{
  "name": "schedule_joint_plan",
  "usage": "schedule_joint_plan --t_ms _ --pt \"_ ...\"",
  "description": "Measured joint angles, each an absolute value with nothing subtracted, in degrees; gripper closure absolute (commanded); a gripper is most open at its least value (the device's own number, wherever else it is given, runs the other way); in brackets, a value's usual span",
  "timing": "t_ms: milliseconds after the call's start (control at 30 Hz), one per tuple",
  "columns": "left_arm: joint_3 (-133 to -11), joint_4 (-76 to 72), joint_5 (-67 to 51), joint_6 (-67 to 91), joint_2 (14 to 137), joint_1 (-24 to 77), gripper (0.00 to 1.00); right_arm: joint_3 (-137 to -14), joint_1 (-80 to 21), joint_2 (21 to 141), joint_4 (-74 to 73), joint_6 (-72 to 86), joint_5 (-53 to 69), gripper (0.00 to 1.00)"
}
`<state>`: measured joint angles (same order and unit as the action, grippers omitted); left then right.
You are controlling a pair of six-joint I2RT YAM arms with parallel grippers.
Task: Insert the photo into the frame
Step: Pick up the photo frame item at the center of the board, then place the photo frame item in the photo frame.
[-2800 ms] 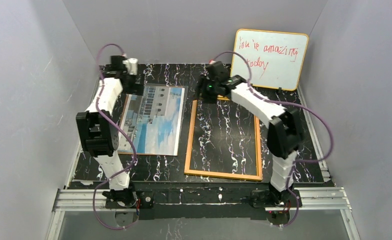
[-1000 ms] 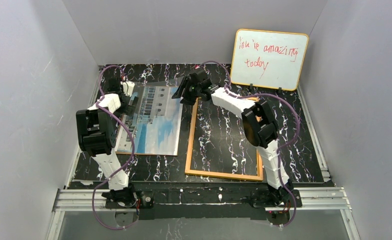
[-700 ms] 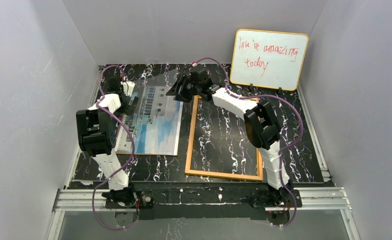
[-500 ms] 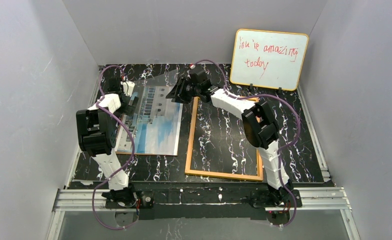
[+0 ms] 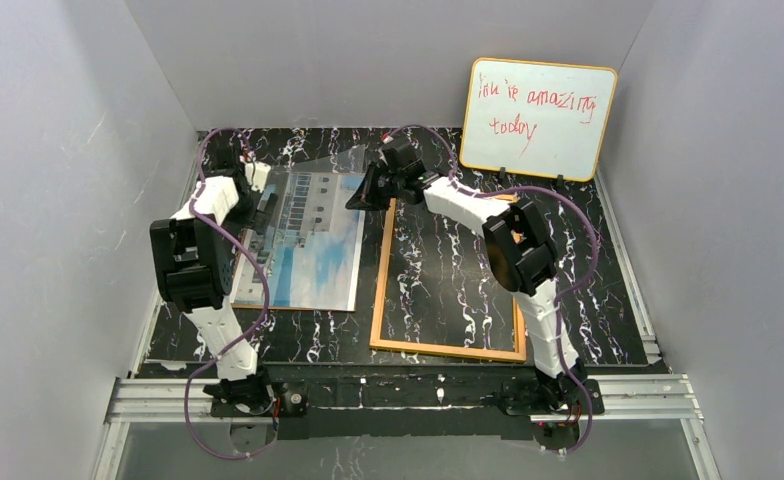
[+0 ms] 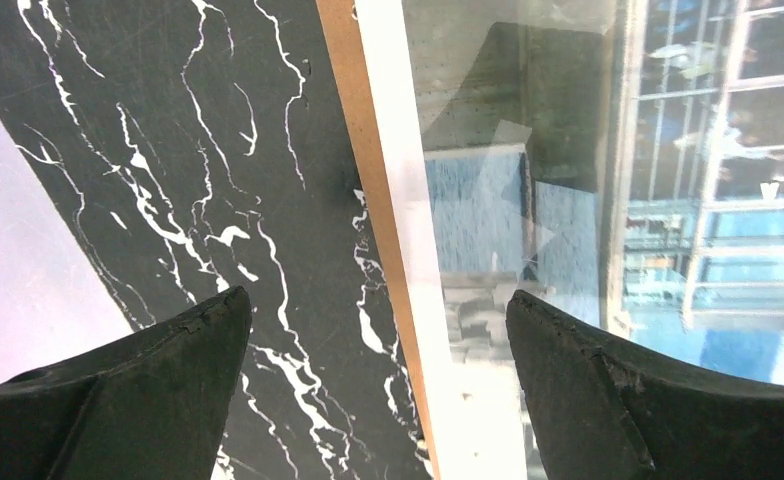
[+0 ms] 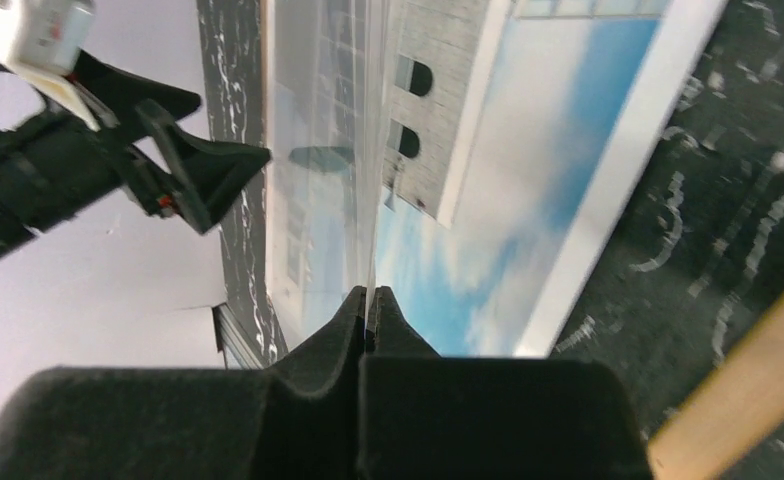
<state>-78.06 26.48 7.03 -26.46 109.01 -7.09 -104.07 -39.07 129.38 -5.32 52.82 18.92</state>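
Right wrist view gives us the right gripper (image 7: pixel 368 297) with its two fingers pressed together on the near edge of a clear pane (image 7: pixel 318 150). The sheet is so thin and so full of reflections that we can hardly trace its outline. From the top view we make it out only as a pale sheen raised on a slant over the far end of the photo (image 5: pixel 313 250). We cannot tell where its far edge ends or whether it touches the print. The left gripper (image 6: pixel 376 300) stands spread wide with nothing between its fingers, which are cut off by the bottom of its own view. Between them run the marble table (image 6: pixel 168 150), the brown edge of a backing board (image 6: pixel 368 180) and the photo's white border, the building beyond partly washed out by glare. Whether those fingers touch the table we cannot say. The frame (image 5: pixel 379 280) lies flat on the table just to the right of the photo, orange rim up. Inside its rim we see only the marble pattern, and the right arm hides part of its far side. The photo lies face up on the board at the left of the table, outside the frame. Its far right corner is below the right gripper, and its far left edge is under the left gripper. A whiteboard (image 5: pixel 538 118) with red writing leans at the far wall, well apart from both grippers.
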Motion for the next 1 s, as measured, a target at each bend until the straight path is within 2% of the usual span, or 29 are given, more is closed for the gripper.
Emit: schedule_joint_plan --t_ms 133,267,500,767,1000 --pt "-83.46 32.67 5.23 -26.59 108.86 -7.05 0.02 -100.47 -36.36 124.73 -11.22 49.06 21.43 0.99" --pt "-89.12 37.41 4.43 -26.57 108.4 -5.72 0.02 -89.89 -29.93 111.26 -20.47 43.38 23.42 0.99" --pt "-87.11 37.98 4.69 -26.02 106.96 4.69 0.02 -78.0 -19.53 90.32 -35.09 33.52 19.07 0.99" --pt "-84.14 37.12 5.32 -24.14 107.5 18.44 0.02 -76.84 -18.79 88.44 -47.16 26.06 9.28 0.99" --pt "-88.07 34.37 5.34 -19.84 112.25 24.16 0.02 -79.92 -18.46 88.99 -51.35 23.16 5.08 0.99"
